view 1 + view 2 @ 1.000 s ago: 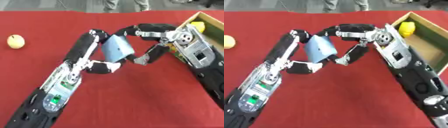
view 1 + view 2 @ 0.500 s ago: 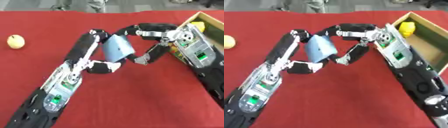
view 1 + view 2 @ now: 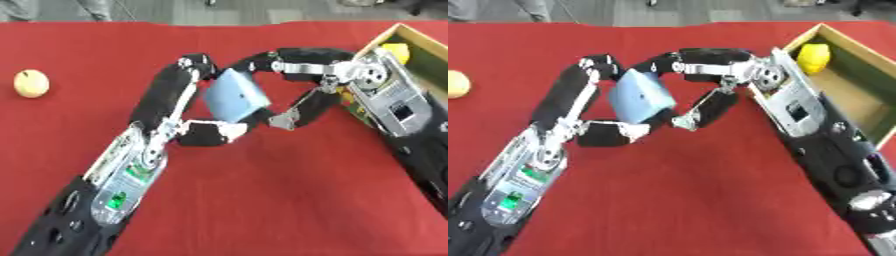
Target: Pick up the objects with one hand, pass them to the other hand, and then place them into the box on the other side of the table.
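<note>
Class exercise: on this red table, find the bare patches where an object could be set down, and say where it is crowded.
Bare cloth lies between the yellow fruit and the left hand, and along the near edge between the two forearms. The centre is crowded: the left hand and right hand both close on the blue block. The box holds a yellow object.

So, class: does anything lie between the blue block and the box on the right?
Only the right hand itself, which meets the blue block held by the left hand. No loose object blocks the way to the box.
</note>
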`<action>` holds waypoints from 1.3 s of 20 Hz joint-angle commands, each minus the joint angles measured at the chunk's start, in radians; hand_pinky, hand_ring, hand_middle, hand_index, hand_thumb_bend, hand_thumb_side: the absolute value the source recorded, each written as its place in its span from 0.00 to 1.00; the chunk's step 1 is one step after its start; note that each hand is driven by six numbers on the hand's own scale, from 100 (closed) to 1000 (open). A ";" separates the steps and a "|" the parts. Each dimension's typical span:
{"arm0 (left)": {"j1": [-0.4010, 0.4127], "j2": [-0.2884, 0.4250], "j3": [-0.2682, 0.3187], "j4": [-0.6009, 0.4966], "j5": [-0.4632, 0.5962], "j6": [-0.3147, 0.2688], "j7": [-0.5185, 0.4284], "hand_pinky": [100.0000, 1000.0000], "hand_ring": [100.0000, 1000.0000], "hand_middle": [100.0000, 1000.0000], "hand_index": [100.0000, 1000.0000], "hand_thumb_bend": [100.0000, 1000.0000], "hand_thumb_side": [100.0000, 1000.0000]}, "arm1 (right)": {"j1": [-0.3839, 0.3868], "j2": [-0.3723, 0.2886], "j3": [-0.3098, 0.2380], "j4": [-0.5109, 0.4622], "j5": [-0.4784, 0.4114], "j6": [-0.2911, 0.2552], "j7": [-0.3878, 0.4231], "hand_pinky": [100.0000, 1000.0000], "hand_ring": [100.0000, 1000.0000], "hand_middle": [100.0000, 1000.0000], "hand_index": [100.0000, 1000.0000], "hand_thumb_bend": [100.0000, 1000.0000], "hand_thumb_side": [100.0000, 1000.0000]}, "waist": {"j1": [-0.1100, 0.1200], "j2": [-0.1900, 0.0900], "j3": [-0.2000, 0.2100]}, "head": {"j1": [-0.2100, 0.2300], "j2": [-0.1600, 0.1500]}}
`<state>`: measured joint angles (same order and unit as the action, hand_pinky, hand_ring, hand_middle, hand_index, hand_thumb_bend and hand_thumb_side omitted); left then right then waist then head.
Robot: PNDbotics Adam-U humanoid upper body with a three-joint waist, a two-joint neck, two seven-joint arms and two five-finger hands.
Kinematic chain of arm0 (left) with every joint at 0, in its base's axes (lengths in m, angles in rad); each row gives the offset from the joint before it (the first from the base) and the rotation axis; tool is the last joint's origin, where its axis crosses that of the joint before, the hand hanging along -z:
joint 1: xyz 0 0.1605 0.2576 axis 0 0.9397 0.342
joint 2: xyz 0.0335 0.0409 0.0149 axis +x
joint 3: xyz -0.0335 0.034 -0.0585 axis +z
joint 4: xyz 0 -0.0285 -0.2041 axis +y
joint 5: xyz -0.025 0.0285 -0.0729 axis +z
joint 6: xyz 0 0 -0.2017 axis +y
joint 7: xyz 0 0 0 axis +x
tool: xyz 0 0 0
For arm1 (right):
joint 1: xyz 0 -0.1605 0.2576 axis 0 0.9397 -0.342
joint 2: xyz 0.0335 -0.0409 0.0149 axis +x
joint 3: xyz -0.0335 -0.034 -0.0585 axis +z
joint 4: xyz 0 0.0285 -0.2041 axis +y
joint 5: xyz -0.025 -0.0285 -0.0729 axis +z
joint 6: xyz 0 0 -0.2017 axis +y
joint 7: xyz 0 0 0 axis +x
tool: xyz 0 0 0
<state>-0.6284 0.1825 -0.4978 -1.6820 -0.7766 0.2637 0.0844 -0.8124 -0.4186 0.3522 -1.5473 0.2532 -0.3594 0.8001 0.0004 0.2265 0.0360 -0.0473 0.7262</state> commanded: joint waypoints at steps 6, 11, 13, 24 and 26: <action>-0.028 -0.026 -0.001 -0.018 -0.029 0.029 0.023 0.68 0.61 0.54 0.82 0.66 0.45 | -0.008 -0.006 0.009 -0.017 -0.001 0.003 0.001 0.90 1.00 0.44 0.51 0.00 0.10 | 0.002 -0.015 -0.002 | -0.005 -0.013; -0.023 -0.021 -0.004 -0.016 -0.034 0.030 0.014 0.68 0.61 0.54 0.82 0.70 0.47 | -0.007 -0.010 0.004 -0.017 -0.001 0.006 -0.006 0.90 1.00 0.44 0.50 0.00 0.10 | 0.003 -0.015 -0.003 | -0.004 -0.013; -0.019 -0.016 -0.007 -0.020 -0.030 0.021 0.010 0.69 0.61 0.54 0.82 0.71 0.48 | -0.007 -0.012 0.002 -0.017 -0.001 0.008 -0.009 0.90 1.00 0.44 0.50 0.00 0.10 | 0.003 -0.015 -0.004 | -0.005 -0.012; 0.007 0.018 -0.017 -0.052 -0.013 -0.046 -0.035 0.70 0.63 0.55 0.82 0.85 0.57 | -0.007 -0.022 -0.016 -0.008 0.004 0.025 -0.039 0.90 1.00 0.43 0.50 0.00 0.10 | 0.003 -0.017 -0.003 | -0.007 -0.012; 0.009 0.022 -0.017 -0.057 -0.012 -0.054 -0.040 0.71 0.63 0.55 0.82 0.87 0.59 | -0.007 -0.025 -0.020 -0.005 0.007 0.028 -0.046 0.90 1.00 0.43 0.50 0.00 0.10 | 0.003 -0.017 -0.002 | -0.008 -0.013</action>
<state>-0.6121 0.1915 -0.5151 -1.7147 -0.7926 0.2186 0.0465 -0.8038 -0.4253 0.3502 -1.5459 0.2553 -0.3332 0.7633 0.0045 0.2265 0.0332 -0.0542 0.7261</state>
